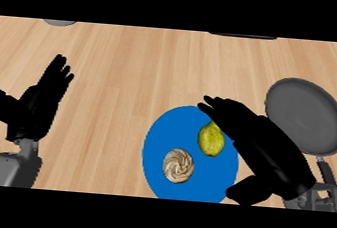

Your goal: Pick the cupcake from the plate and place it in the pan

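So from the head view you're looking steeply down at a light wooden counter (153, 64), planks running away from you. Your blue plate (162, 135) sits near the middle, a bit to the right and toward the near edge. The cupcake (178, 165) is sitting on that plate, in its near half, swirled beige top facing up, nothing touching it. Just beyond it, toward the far right of the plate, there's a yellow-green lemon (211, 138), close to the cupcake but apart from it. Your right hand (261, 148) comes in from the lower right and lies over the right side of the plate, fingers stretched out straight and pointing to the far left, so it's released and holding nothing; its fingers run right alongside the lemon, and you can't really tell if they touch it. The dark grey pan (304, 119) is off to the right of the plate, round with its handle (322, 168) pointing back toward you, partly hidden behind the right hand and forearm. Your left hand (35, 105) is way over at the left, well apart from the plate, fingers up and relaxed, thumb out to the side, just resting there. Up at the far edge you can catch a grey rounded thing (59, 22) at left and a dark flat thing (243, 36) further right, both cut off, so you can't tell what they are.
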You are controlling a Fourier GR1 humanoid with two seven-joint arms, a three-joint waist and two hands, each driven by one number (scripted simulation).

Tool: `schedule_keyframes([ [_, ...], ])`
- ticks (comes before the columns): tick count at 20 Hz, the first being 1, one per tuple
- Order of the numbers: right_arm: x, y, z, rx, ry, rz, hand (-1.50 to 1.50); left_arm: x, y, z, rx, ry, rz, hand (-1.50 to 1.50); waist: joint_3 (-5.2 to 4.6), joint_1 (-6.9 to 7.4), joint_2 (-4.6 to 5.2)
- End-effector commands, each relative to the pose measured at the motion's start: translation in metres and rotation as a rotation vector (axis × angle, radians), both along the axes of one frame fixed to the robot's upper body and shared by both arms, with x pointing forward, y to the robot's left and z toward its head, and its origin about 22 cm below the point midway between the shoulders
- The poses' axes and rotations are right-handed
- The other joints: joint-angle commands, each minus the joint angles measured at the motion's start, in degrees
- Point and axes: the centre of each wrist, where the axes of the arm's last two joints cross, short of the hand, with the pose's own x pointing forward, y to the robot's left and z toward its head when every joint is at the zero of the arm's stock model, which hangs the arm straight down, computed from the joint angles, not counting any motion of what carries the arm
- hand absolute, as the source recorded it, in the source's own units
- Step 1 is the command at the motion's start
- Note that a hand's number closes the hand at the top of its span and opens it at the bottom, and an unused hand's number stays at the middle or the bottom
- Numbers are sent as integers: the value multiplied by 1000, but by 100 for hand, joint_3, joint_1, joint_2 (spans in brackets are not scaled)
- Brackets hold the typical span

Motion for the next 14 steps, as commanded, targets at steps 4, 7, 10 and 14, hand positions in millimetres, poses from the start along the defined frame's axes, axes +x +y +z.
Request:
schedule_keyframes([
  [4,6,34,-21,-344,245,57,-150,1,1,-6,-27,-2,-9,0,-1,-5,2],
  [7,-14,46,-5,-389,250,96,-150,-7,6,-11,-10,-2,5,0,5,-81,-19],
  [10,-23,74,-18,-386,230,95,-150,5,10,0,-9,-20,15,0,9,-86,-6],
  [14,-34,78,-8,-507,158,69,-150,1,15,-10,-2,3,9,0,7,-102,-11],
])
